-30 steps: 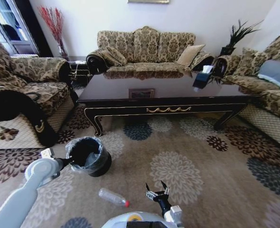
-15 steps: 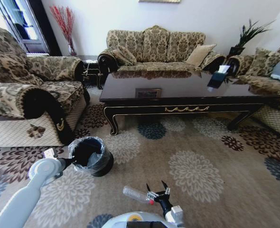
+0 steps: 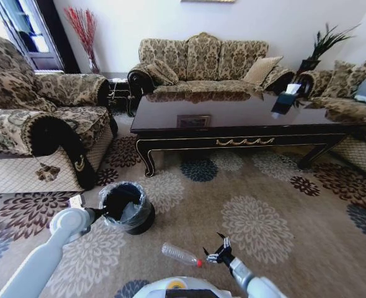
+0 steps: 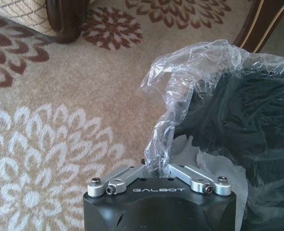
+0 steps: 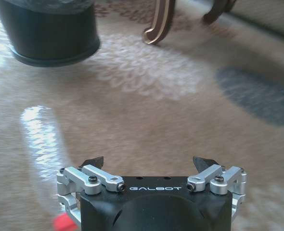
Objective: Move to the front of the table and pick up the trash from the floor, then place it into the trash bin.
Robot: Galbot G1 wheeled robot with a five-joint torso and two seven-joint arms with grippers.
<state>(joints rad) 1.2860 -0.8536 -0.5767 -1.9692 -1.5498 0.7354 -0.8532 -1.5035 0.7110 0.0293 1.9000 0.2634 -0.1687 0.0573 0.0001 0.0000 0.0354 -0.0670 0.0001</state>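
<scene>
Left gripper (image 4: 158, 168): jaws clamped on the trash bin (image 3: 128, 208) liner; carpet beneath. Right gripper (image 3: 219, 254): jaws apart, just beside the plastic bottle (image 3: 180, 254).

The coffee table (image 3: 245, 124) is glossy dark wood. Thin crinkled translucent plastic (image 4: 190, 77) lines the black trash bin (image 3: 128, 210). The bottle (image 3: 180, 254) is clear plastic on matt woven carpet (image 3: 282, 205).
</scene>
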